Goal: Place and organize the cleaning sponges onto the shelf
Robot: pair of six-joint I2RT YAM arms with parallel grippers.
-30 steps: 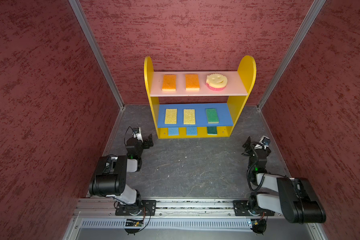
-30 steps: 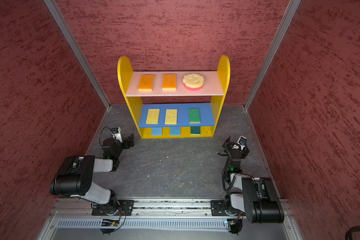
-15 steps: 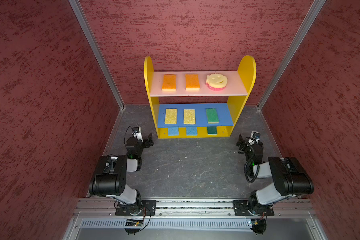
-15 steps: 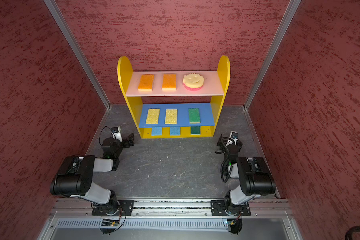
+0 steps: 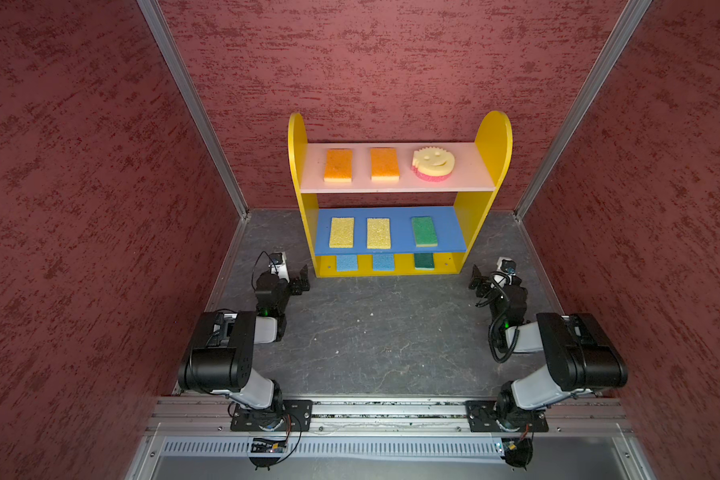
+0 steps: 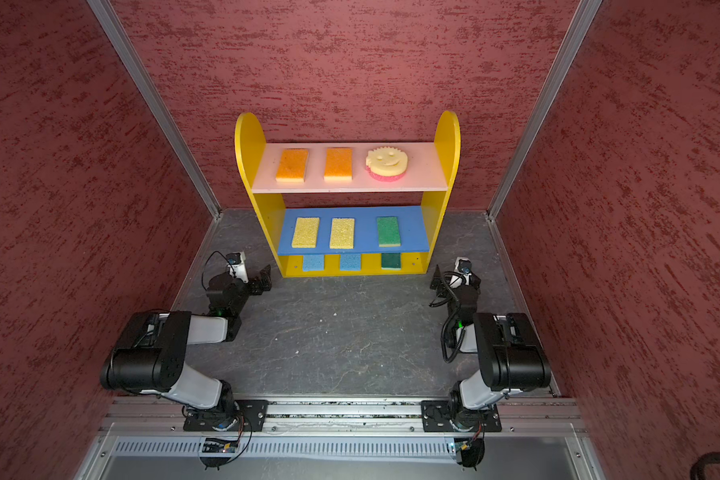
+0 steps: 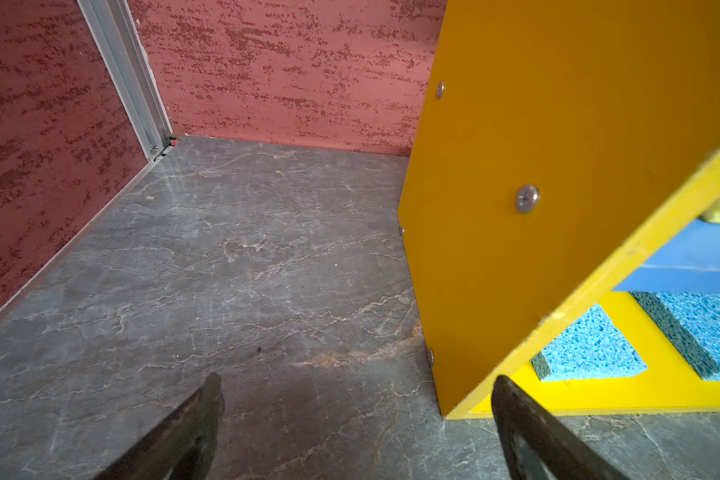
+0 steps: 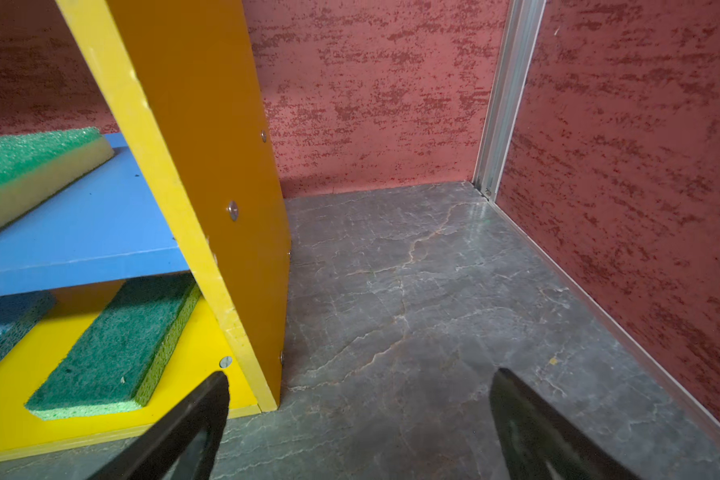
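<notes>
Nine cleaning sponges (image 5: 338, 165), one three-tier shelf (image 5: 491, 145).

Even bright light, sharp pics

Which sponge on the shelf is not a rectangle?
The smiley sponge, at the right end of the pink top board: the only round one, yellow over pink, with a face.

A robot lab's enclosed test cell: red textured wall panels (image 5: 100, 208), aluminium corner posts (image 5: 193, 108), a grey marbled floor (image 5: 383, 332) and an aluminium base rail (image 5: 391, 410).
</notes>
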